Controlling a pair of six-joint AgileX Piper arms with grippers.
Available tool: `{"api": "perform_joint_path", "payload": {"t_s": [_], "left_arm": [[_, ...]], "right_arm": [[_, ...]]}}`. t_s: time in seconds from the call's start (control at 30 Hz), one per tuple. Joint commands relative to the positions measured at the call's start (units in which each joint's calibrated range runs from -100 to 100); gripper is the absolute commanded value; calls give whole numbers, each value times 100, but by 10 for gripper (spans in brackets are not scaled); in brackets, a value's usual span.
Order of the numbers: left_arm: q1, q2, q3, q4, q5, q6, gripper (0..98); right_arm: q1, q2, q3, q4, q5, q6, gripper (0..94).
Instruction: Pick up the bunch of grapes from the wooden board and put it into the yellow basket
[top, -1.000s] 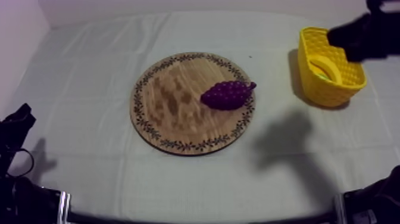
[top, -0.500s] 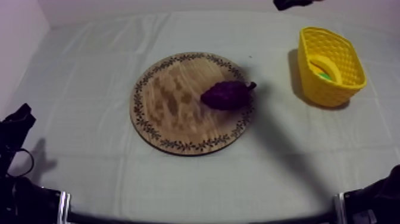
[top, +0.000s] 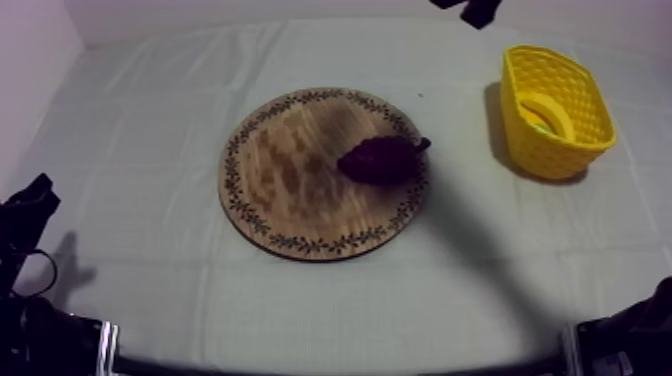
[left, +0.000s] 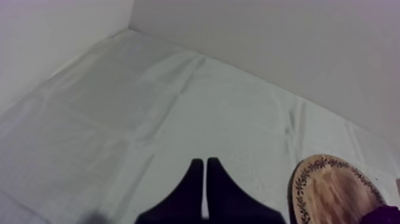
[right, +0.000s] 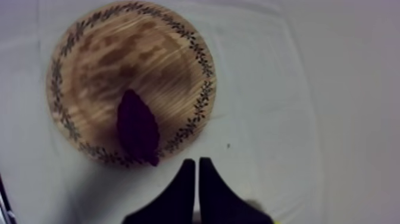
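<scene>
My left gripper (left: 205, 162) rests near me, fingers pressed together. The bunch of grapes (top: 381, 158) has not moved on the wooden board (top: 285, 175). My right gripper (right: 196, 162), pressed together too, has left the yellow basket (top: 528, 150) and hangs high by the board's edge.

My left arm (top: 24, 228) is resting low at the left side in the top view, folded up near its base. In the left wrist view my left claw (left: 205, 162) is pointing forward and a little down. Its two black fingers (left: 189, 187) are lying tight together like a thin wedge, and they are holding nothing. My right arm (top: 471, 9) is reaching in high at the far side in the top view, with a dark bit of it poking in at the upper edge. In the right wrist view my right claw (right: 197, 162) is looking down at a slant. Its fingers (right: 183, 187) are pressing together too, with nothing between them.
</scene>
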Motion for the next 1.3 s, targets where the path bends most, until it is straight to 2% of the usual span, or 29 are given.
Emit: {"api": "perform_joint_path", "payload": {"t_s": [0.0, 0.2, 0.4, 0.73, 0.9, 1.27], "left_arm": [[-1, 3, 4, 1, 3, -1, 0], [-1, 3, 4, 1, 3, -1, 0], [-1, 3, 4, 1, 3, -1, 0], [-1, 3, 4, 1, 3, -1, 0], [-1, 3, 4, 1, 3, -1, 0], [-1, 3, 4, 1, 3, -1, 0]], "right_arm": [[-24, 6, 2, 12, 28, 1156, 6], [-58, 29, 25, 50, 191, 1690, 6], [-147, 112, -105, 74, 458, 1817, 19], [-298, 321, -271, 216, 723, 1624, 350], [-344, 487, -255, 337, 788, 1520, 485], [-465, 1101, -159, 405, 595, 1194, 631]]}}
